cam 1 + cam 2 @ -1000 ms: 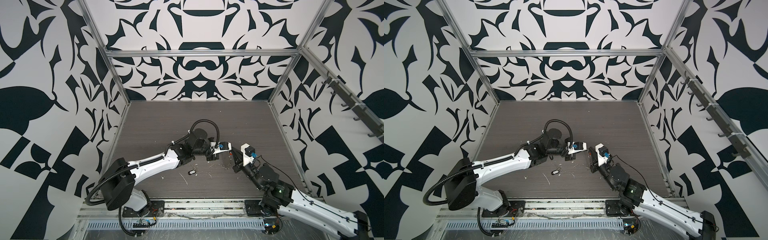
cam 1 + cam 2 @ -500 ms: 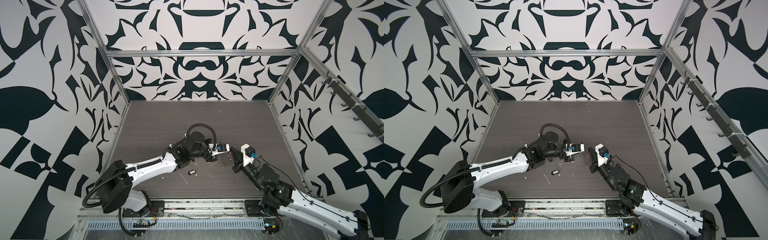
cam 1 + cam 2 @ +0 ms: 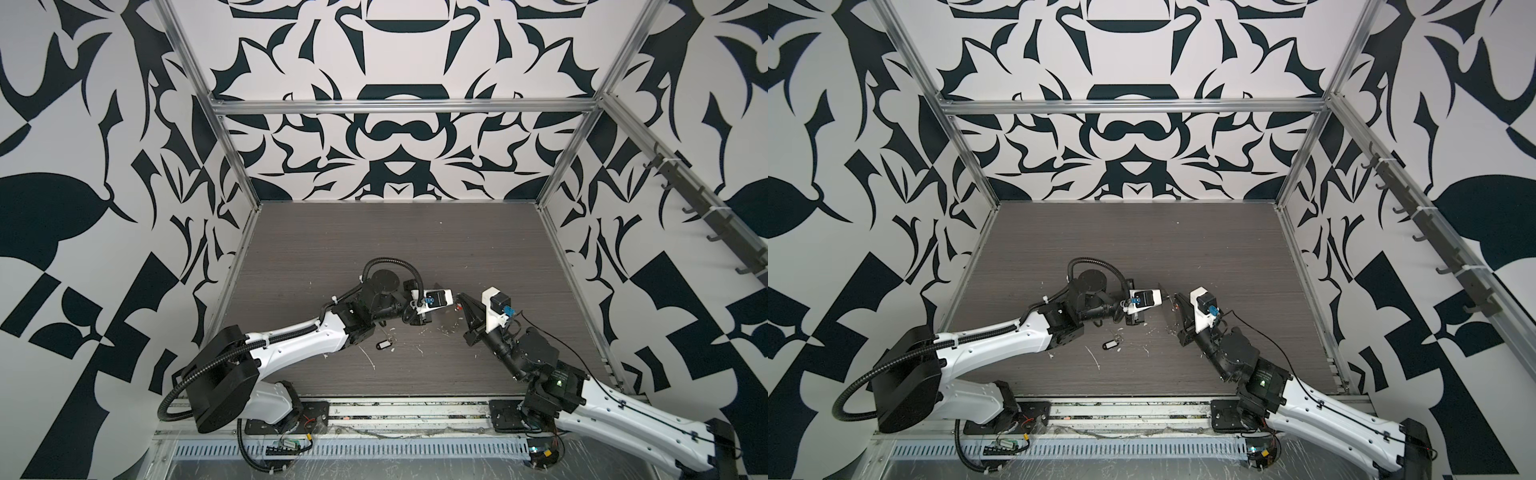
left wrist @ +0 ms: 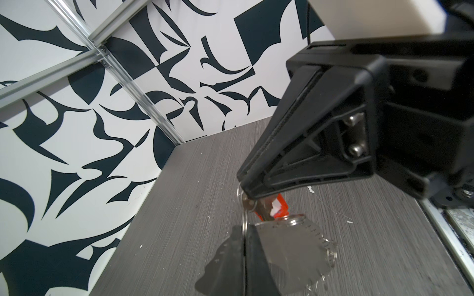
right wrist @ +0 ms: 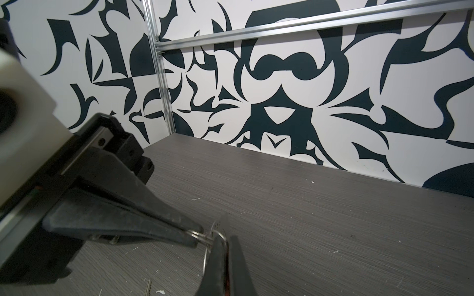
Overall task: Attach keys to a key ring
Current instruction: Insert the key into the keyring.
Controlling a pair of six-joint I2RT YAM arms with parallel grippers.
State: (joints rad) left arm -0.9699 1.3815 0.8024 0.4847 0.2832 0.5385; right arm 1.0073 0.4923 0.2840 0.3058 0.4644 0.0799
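Left wrist view puts the task at its first joining, which I judge not yet finished. The left gripper (image 4: 244,237) has its jaws shut, apparently on the rim of the key ring (image 4: 292,252), a large thin round grey hoop that reads as a see-through disc with tiny loops along its edge. The right gripper (image 4: 248,191) has its jaws pinched shut on the small split ring of the red-orange-tagged bunch (image 4: 277,208) of small silver metal keys, tip to tip with the left one. Whether that split ring is already hooked into a loop cannot be told, because the tips hide the spot. Both things hang in the air above the middle of the dark grey wood-grain worktop (image 3: 374,249). The black-tagged bunch (image 3: 384,345) of silver keys, with its black plastic white-label tag, lies loose on the worktop, nearer the front edge and just beside the left forearm, so it is left to do. White scraps (image 3: 370,360) lie scattered around it and look harmless. The main obstacle is crowding: two shut tips so close together leave little room to turn the ring.
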